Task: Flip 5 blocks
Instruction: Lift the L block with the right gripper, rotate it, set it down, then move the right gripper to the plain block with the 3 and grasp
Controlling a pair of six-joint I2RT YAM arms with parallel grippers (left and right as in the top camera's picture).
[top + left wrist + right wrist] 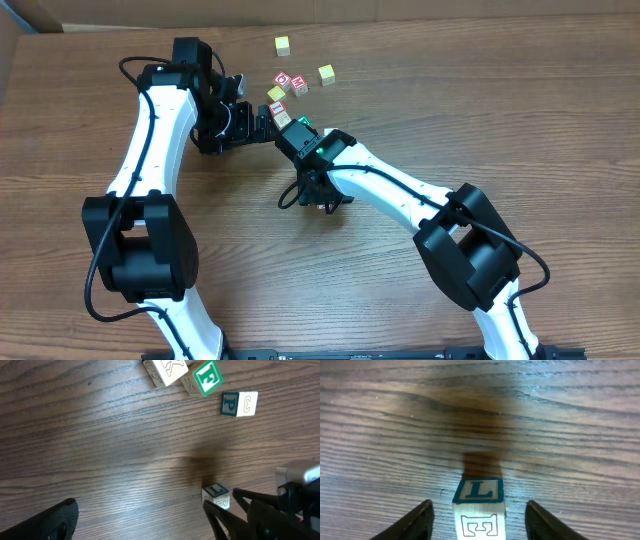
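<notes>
Right end effector [479,522], fingers spread, flanks blue-L block [479,510] hidden overhead

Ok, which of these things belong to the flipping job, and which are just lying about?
Job: L block inside the open right gripper; K block; green F block; P block.
Lying about: three yellow cubes; two red-faced cubes.

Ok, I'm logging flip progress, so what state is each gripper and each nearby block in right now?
right gripper: open, a gap either side of the L block.
left gripper: open, holding nothing.
L block: on the table, white E face up, ungripped.
F block: green face showing, touching the K block.
P block: on the table, apart from the others.
</notes>
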